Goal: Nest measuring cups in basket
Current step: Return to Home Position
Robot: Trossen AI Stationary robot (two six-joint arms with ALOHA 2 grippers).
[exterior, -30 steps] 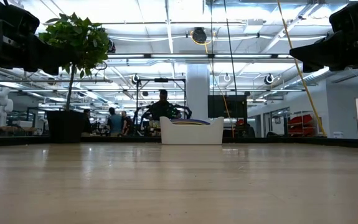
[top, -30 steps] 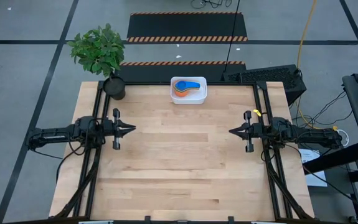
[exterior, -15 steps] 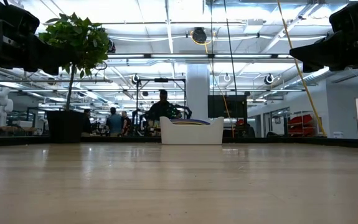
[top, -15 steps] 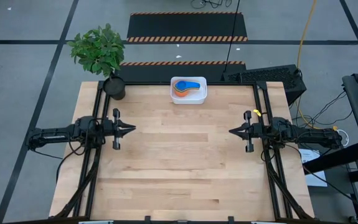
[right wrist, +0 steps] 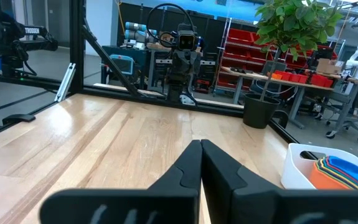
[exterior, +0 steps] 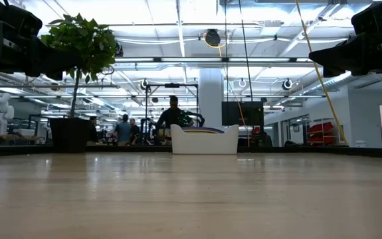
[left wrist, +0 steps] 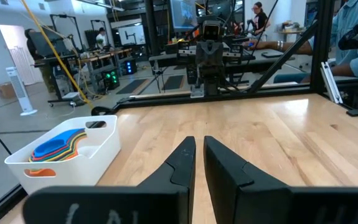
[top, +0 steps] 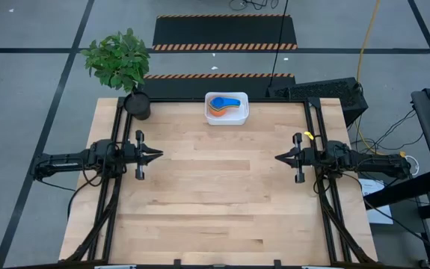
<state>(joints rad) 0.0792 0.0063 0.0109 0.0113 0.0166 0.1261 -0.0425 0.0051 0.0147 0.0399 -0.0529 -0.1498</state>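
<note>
The measuring cups (top: 225,105) lie stacked one inside another in the white basket (top: 228,119), a blue one on top. The basket stands on its base at the middle of the table's far edge. The left wrist view shows the basket (left wrist: 85,152) and the cups (left wrist: 55,150), and the right wrist view shows the same basket (right wrist: 298,163) and cups (right wrist: 340,173). My left gripper (top: 159,155) hovers level at the table's left side, shut to a narrow slit (left wrist: 198,147), holding nothing. My right gripper (top: 277,158) hovers level at the right side, shut (right wrist: 200,144) and empty.
A potted plant (top: 121,60) in a dark pot (top: 137,104) stands at the table's far left corner. Black frame rails (top: 117,134) run along both sides. People (exterior: 171,113) move in the room behind. Bare wood (top: 215,194) lies between the arms.
</note>
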